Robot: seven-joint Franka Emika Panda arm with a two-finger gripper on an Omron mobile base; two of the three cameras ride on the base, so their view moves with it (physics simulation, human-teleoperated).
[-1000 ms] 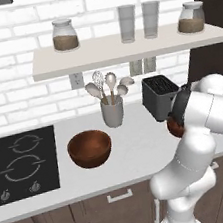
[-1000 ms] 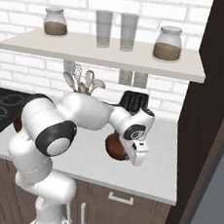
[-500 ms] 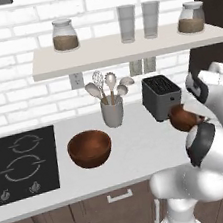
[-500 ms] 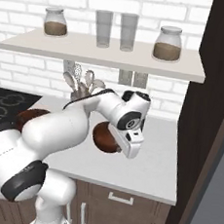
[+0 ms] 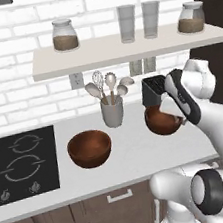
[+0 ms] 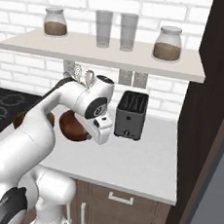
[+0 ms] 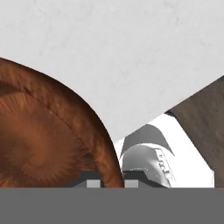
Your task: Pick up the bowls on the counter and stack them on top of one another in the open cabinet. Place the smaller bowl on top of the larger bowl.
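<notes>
The smaller bowl (image 5: 161,119) hangs tilted above the counter (image 5: 135,155), in front of the toaster. My gripper (image 5: 178,119) is shut on its right rim. In the right base view the smaller bowl (image 6: 72,127) sits left of my gripper (image 6: 91,133). In the hand view my gripper (image 7: 109,182) pinches the wall of the smaller bowl (image 7: 43,144), with the counter (image 7: 131,52) far below. The larger bowl (image 5: 89,148) rests upright on the counter left of the utensil cup; the arm partly hides the larger bowl (image 6: 21,120). The open cabinet (image 5: 124,51) runs above.
A grey utensil cup (image 5: 113,112) and a dark toaster (image 5: 153,89) stand at the back of the counter. Two jars (image 5: 65,35) and two glasses (image 5: 127,23) occupy the shelf. The black cooktop (image 5: 20,165) lies at the left. A dark panel (image 6: 211,119) walls the right.
My gripper has carried the smaller bowl leftward and slightly up, from the counter's right end to in front of the toaster. The arm's elbow swung down and forward.
</notes>
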